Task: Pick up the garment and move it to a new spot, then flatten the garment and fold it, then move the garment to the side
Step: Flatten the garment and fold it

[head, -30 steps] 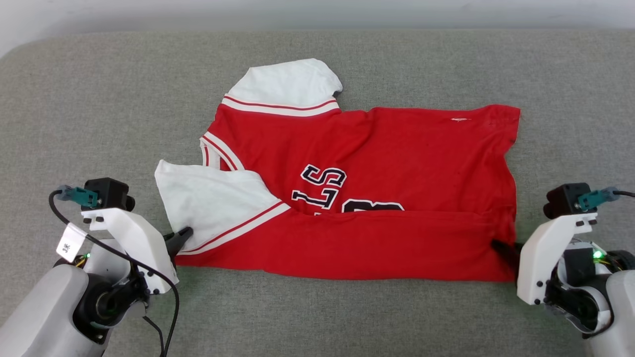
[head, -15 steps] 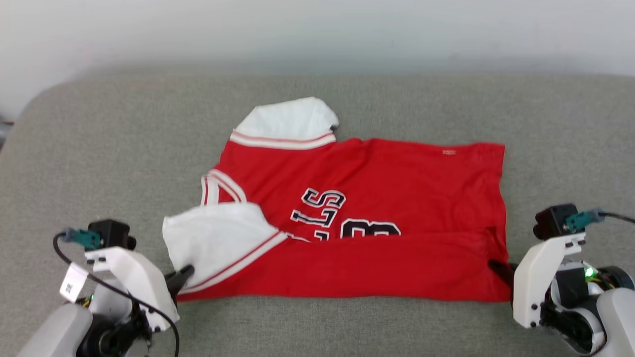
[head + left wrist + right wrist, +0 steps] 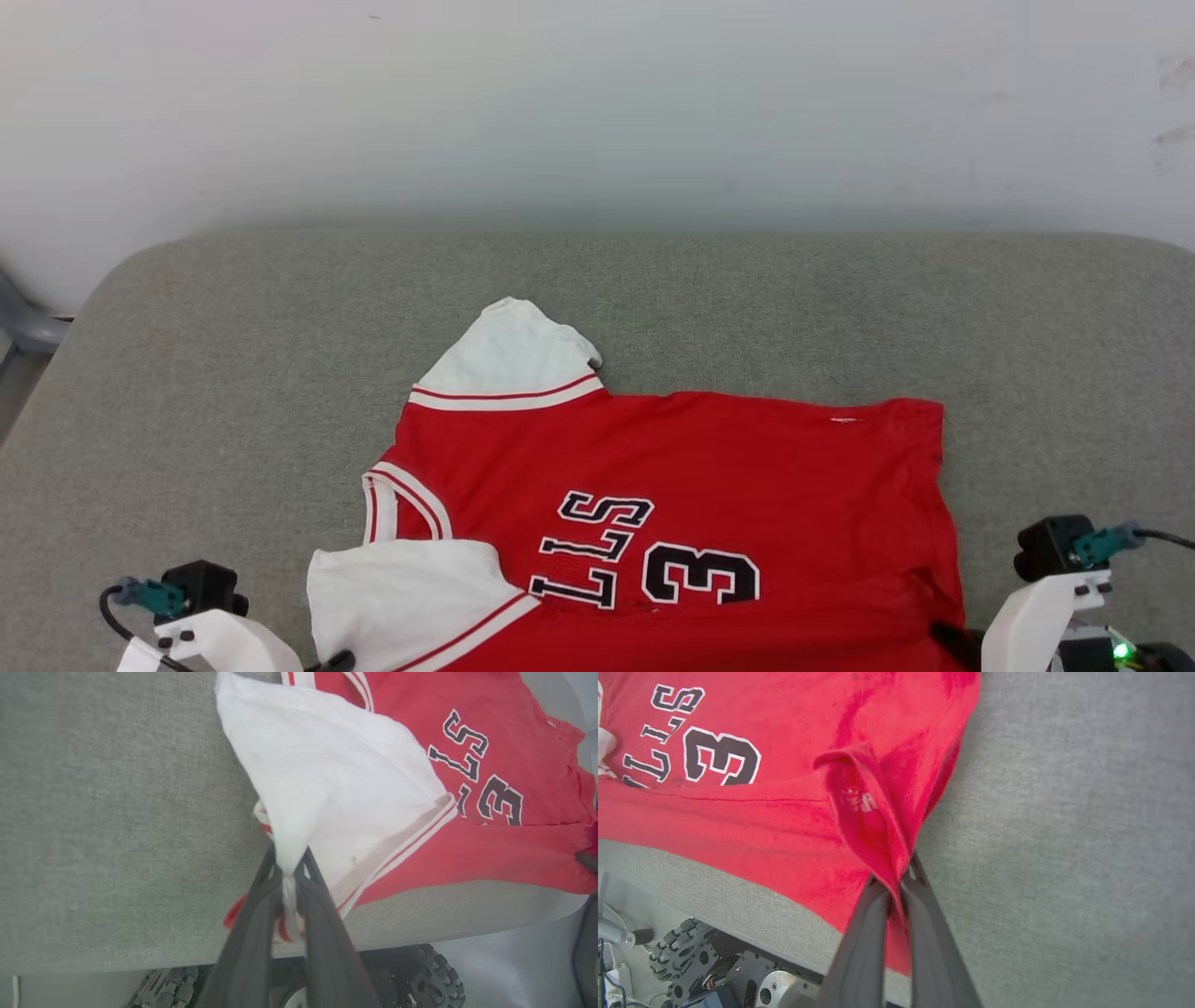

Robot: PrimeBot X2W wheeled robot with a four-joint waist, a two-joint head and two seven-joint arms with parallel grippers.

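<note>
The garment (image 3: 691, 476), a red T-shirt with white sleeves and dark lettering, lies on the grey cushion with its near part just short of the front edge. My left gripper (image 3: 289, 870) is shut on the garment (image 3: 336, 784) at the near white sleeve, fabric bunched between the fingers. In the head view it sits at the bottom left (image 3: 338, 663). My right gripper (image 3: 901, 877) is shut on a pinched fold of the garment (image 3: 784, 807) at its red hem corner. The head view shows its dark fingertip at the bottom right (image 3: 952, 637).
The grey cushioned surface (image 3: 233, 373) runs wide to the left, right and back, ending at a pale wall (image 3: 597, 112). Its front edge (image 3: 117, 956) lies just under both grippers, with the robot's wheeled base (image 3: 677, 952) below it.
The head camera has tilted up, so the whole scene slid down the picture. The near folded red band has lifted and drawn toward the front edge. The right gripper has closed on the hem.
</note>
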